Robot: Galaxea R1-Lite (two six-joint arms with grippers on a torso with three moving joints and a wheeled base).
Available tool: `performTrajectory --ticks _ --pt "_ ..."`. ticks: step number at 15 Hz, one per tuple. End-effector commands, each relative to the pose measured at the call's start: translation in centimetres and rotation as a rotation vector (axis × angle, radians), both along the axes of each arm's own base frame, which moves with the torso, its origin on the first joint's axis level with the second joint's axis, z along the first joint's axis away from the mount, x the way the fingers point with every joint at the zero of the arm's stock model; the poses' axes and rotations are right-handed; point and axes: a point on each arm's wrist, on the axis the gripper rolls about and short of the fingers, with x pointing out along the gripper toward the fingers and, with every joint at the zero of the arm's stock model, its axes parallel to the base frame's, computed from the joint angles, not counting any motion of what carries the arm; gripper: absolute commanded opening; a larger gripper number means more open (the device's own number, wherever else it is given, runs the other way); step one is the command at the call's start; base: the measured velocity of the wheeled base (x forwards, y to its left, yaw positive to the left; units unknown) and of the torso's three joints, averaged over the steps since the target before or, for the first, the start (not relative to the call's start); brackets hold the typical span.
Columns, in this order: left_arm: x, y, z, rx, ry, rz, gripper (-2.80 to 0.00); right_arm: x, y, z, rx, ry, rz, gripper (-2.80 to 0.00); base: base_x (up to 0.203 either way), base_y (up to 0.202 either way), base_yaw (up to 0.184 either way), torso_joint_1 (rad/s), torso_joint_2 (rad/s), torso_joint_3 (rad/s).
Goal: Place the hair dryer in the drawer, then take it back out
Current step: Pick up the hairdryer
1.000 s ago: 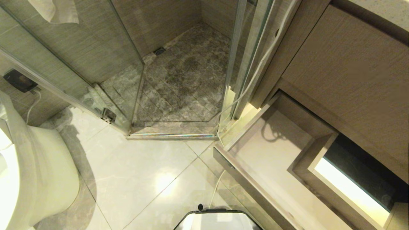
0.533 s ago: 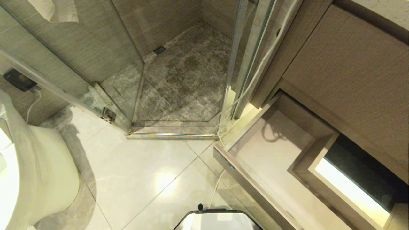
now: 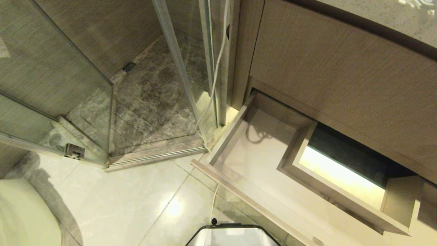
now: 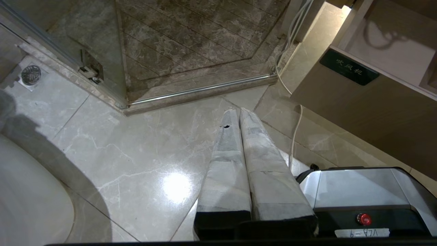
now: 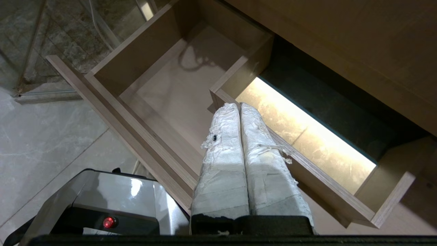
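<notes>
The drawer [image 3: 239, 191] stands pulled out from the wood-grain vanity, its pale floor bare apart from the shadow of a looped cord near its back corner. Its boxed cut-out [image 3: 297, 150] opens onto a lit floor below. The hair dryer is out of view. In the right wrist view my right gripper [image 5: 239, 104] hangs shut and empty above the drawer [image 5: 170, 95], near the cut-out's wall. My left gripper [image 4: 239, 110] is shut and empty over the floor tiles, to the left of the drawer front [image 4: 358, 102]. Neither arm shows in the head view.
A white cable [image 3: 218, 58] runs down between the shower glass [image 3: 85, 89] and the vanity side, then across the floor. The toilet [image 3: 20, 218] is at the lower left. My base's front edge [image 3: 232, 235] sits close to the drawer. A taller wood-grain panel [image 3: 341, 75] rises above the drawer.
The whole head view has swung to the right, so the drawer and vanity now fill more of the picture. Nothing in the scene itself has moved.
</notes>
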Motion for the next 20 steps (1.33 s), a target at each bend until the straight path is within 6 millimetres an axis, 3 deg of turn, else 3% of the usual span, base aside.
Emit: performTrajectory --ticks 1,11,20 --pt "0.01 0.00 -0.04 0.000 0.002 0.000 -2.80 0.04 0.01 -1.20 -0.001 0.002 0.001 -2.80 0.000 0.000 0.000 0.000 0.00 0.000" --pt "0.01 0.00 -0.04 0.000 0.002 0.000 -2.80 0.03 0.00 -1.19 -0.002 0.000 0.000 -2.80 0.000 0.000 0.000 0.052 -0.10 -0.044" --pt "0.01 0.00 -0.04 0.000 0.002 0.000 -2.80 0.04 0.01 -1.20 0.001 0.002 -0.001 -2.80 0.004 -0.007 0.146 0.228 -0.40 -0.184"
